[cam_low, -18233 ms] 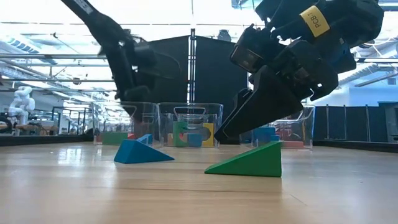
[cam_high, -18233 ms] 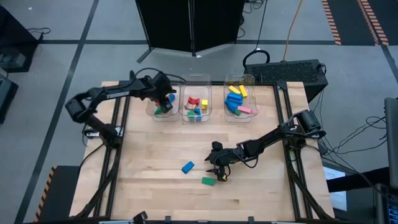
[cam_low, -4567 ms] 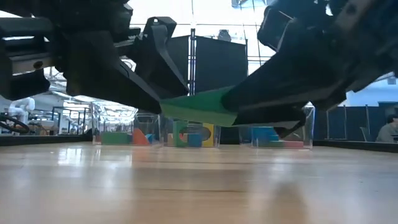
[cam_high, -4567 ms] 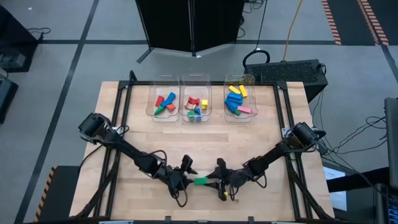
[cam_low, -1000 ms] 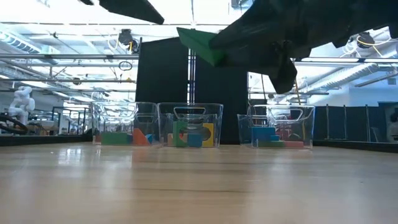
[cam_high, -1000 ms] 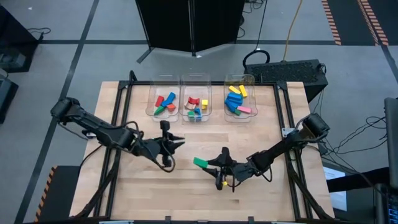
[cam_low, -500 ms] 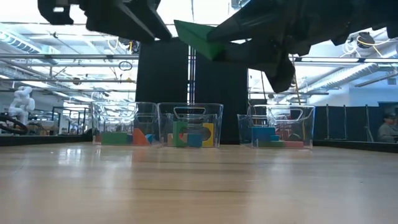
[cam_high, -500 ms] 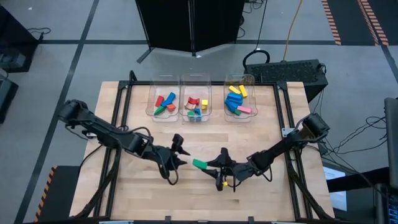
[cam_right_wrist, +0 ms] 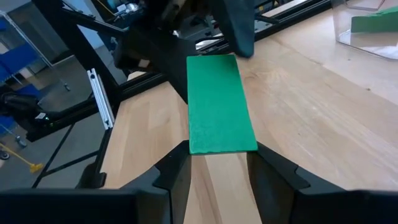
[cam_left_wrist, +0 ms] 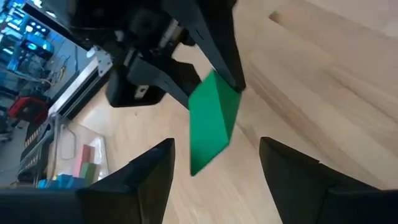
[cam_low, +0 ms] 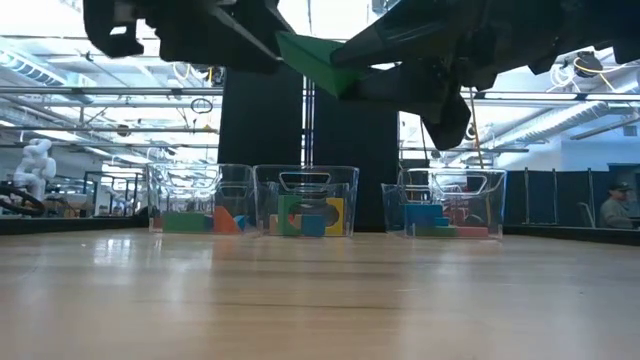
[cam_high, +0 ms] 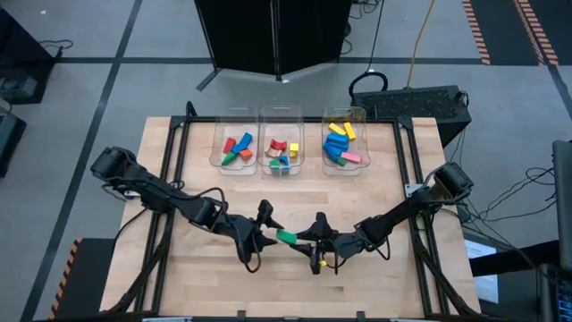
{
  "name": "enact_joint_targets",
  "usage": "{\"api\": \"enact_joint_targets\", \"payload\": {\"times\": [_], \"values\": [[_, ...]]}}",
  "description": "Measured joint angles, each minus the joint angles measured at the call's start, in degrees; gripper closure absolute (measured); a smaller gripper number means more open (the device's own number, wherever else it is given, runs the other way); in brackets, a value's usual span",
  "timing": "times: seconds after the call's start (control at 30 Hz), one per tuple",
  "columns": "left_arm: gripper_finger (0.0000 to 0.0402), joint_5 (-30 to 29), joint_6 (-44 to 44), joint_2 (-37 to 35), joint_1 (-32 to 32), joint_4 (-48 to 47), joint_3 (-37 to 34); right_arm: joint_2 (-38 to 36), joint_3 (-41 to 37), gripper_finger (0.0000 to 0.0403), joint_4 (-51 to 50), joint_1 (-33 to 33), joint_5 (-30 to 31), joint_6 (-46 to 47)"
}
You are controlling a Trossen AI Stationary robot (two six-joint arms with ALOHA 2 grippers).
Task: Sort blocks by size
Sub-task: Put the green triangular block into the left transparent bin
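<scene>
My two black grippers, left and right, meet at a plain bright green flat wedge block. The pale striped wooden table carries three clear plastic bins of red, blue, green, yellow and pink toy blocks.

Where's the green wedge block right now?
In the high view the green wedge block is held above the table's near middle by the right gripper, with the open left gripper closing in from the other side.
</scene>
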Motion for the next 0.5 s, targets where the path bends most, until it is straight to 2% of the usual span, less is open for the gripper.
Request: {"api": "enact_joint_targets", "payload": {"times": [0.5], "values": [[0.0253, 1.5, 3.5, 1.6, -0.2, 3.6, 0.0, 0.0, 0.0, 0.0270, 0.4, -0.3, -1.1, -0.6]]}}
